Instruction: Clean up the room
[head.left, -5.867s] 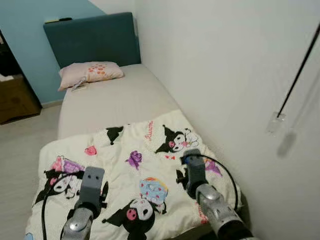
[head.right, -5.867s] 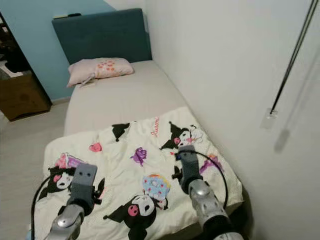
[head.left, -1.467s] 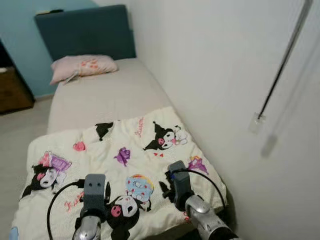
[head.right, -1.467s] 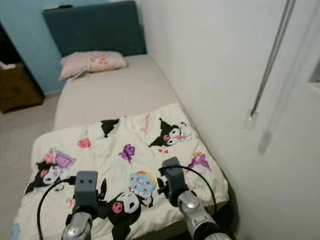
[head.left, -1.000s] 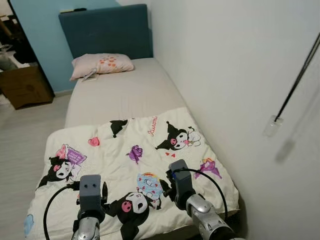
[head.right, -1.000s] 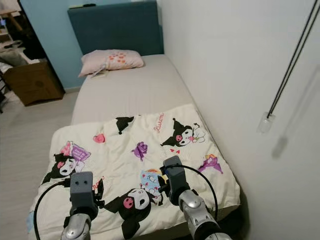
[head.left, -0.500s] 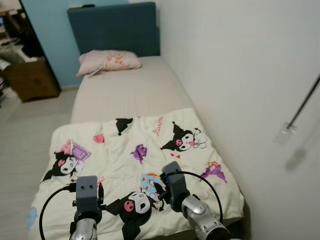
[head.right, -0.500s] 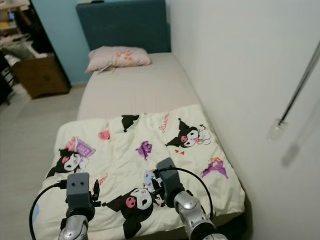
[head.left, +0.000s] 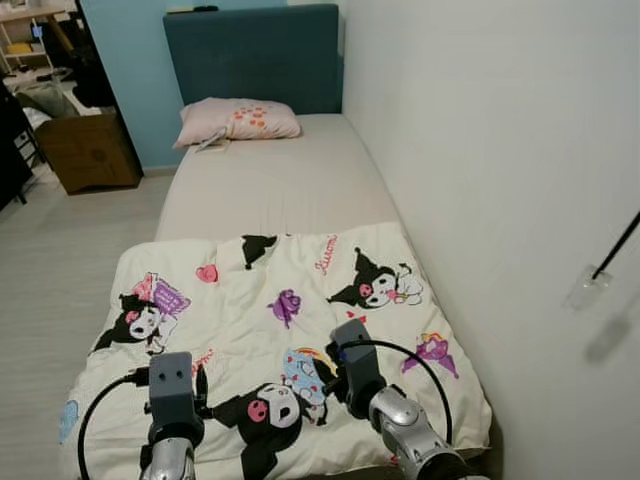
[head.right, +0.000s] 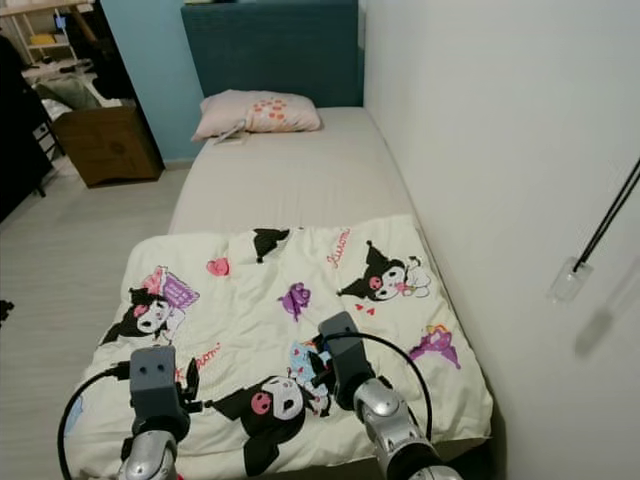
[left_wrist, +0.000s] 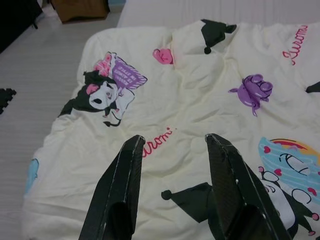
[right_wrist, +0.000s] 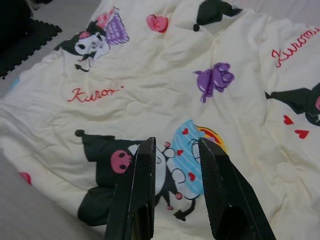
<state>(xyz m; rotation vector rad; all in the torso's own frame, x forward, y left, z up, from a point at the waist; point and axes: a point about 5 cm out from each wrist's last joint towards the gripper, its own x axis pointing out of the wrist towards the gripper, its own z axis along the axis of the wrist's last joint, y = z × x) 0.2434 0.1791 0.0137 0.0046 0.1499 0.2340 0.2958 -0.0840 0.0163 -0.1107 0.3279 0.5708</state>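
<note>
Open grippers above blanket (head.left: 290, 300)

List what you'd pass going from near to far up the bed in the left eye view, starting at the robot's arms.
Left tool and right tool → cartoon-print blanket → bare mattress → pink pillow → teal headboard.

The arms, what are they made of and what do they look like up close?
Shiny silver metal arms, each topped by a grey boxy block with a looping black cable. The left end effector and right end effector each have two long, glossy black fingers.
</note>
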